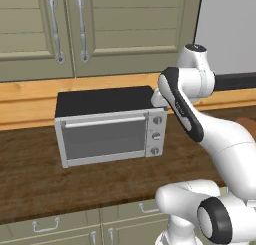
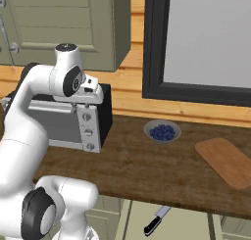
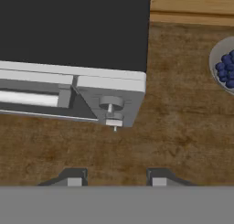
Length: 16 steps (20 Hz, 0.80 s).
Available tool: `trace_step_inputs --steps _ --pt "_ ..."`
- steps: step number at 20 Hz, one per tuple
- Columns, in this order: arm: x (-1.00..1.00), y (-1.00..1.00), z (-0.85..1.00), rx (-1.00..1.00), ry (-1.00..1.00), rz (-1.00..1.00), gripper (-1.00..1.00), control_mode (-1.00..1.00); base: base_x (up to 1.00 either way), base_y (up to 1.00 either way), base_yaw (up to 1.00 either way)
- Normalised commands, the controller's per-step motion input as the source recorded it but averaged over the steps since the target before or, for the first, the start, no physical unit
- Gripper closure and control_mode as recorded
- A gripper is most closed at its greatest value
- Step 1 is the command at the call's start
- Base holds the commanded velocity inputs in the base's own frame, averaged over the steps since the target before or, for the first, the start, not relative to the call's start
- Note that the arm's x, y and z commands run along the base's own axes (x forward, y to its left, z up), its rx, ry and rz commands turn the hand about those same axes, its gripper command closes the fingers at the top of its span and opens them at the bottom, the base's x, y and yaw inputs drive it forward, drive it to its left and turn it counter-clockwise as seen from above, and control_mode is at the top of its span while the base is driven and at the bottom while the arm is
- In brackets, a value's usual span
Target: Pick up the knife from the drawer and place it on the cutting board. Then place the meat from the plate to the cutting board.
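Two claw (image 3: 113,182) fingertips apart, empty — above counter (image 3: 173,141) | knife (image 2: 157,220) in drawer — cutting board (image 2: 225,161) bare

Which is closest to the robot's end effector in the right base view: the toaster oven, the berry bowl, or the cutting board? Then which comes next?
1. Toaster oven, right under the end effector, at the counter's left.
2. Berry bowl, mid-counter, to the right.
3. Cutting board, far right of the counter.
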Motion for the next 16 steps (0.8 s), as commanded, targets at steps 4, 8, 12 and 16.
trace_step_inputs --steps 4,8,12,16 --pt "-0.35 0.00 -0.06 0.00 0.03 0.00 -1.00 -1.00 0.00 0.00 0.00" --pt "-0.51 0.00 -0.19 0.00 0.08 0.00 -1.00 -1.00 0.00 0.00 0.00" --pt "-0.52 0.00 -0.47 0.00 0.08 0.00 -1.00 -1.00 0.00 0.00 0.00" --pt "-0.40 0.00 -0.54 0.00 0.04 0.00 -1.00 -1.00 0.00 0.00 0.00"
